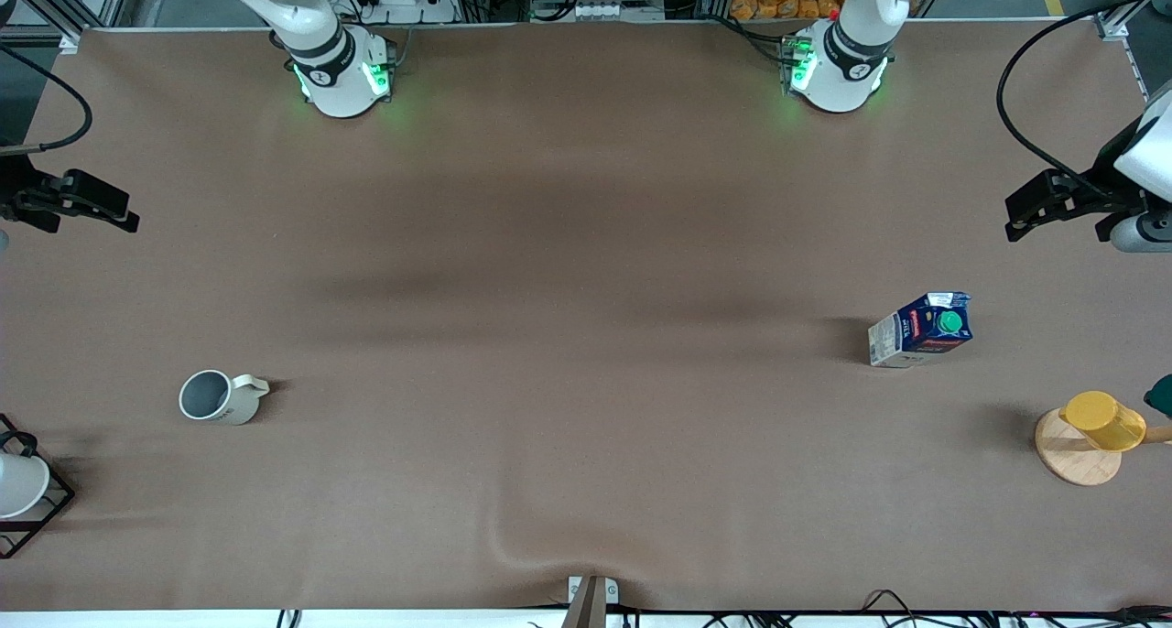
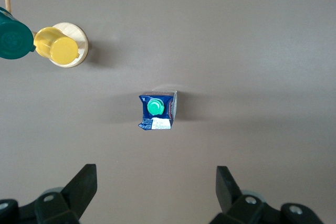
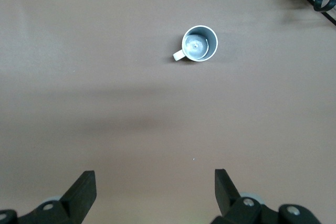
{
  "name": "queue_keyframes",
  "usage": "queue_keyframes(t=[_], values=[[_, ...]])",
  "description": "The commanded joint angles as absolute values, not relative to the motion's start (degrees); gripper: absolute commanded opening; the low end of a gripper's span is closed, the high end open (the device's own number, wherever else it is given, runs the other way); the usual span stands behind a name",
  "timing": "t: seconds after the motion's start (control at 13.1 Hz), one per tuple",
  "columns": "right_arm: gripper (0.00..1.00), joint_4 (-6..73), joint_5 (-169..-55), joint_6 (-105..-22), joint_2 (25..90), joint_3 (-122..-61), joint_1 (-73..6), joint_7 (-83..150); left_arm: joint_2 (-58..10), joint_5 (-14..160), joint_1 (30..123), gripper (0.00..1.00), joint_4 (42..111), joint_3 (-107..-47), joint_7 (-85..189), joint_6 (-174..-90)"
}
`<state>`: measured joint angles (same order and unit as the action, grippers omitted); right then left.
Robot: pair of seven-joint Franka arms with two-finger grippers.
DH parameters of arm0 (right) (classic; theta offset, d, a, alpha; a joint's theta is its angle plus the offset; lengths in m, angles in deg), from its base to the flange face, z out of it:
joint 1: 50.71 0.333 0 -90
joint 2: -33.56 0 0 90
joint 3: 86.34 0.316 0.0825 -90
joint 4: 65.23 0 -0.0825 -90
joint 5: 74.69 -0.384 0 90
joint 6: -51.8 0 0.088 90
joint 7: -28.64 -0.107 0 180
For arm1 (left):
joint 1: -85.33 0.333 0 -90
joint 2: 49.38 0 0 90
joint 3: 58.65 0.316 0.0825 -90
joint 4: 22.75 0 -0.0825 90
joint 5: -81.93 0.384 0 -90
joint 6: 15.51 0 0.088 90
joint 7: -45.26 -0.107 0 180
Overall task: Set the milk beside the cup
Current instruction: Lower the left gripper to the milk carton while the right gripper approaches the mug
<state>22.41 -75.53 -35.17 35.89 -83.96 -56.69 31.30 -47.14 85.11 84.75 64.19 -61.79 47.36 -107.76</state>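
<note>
The small dark blue gable-top milk carton with a green cap (image 1: 921, 329) (image 2: 157, 110) is seen upright on the brown cloth-covered surface (image 1: 586, 243), toward the left arm's end. The cream-white mug with a grey inside (image 1: 220, 396) (image 3: 199, 44) is set well apart, toward the right arm's end. The left pincer (image 1: 1025, 216) (image 2: 156, 187) and right pincer (image 1: 114, 214) (image 3: 155, 187) are held wide open and empty above the surface's ends.

brown table (image 1: 586, 243), milk (image 1: 920, 329), cup (image 1: 220, 396)

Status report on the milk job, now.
Left claw open above the table near the milk, empty. Right claw open, empty, near the cup. Milk upright, far from cup, nothing between.
</note>
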Motion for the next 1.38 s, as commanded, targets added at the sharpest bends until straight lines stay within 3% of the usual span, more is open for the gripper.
queue_keyframes(t=[0.0,0.84,1.3], values=[[1.0,21.1,-76.3,-34.9,36.6,-84.1,-56.4,31.6,-47.5,84.1,85.1,1.0,63.7,-62.0,47.4,-106.9],[1.0,21.0,-76.2,-35.7,39.4,-84.1,-55.1,31.6,-44.5,81.4,85.4,1.0,64.8,-61.5,47.8,-108.4],[1.0,20.9,-76.1,-43.3,48.4,-84.1,-54.4,31.8,-44.5,82.4,86.6,1.0,77.2,-61.4,47.6,-123.5]])
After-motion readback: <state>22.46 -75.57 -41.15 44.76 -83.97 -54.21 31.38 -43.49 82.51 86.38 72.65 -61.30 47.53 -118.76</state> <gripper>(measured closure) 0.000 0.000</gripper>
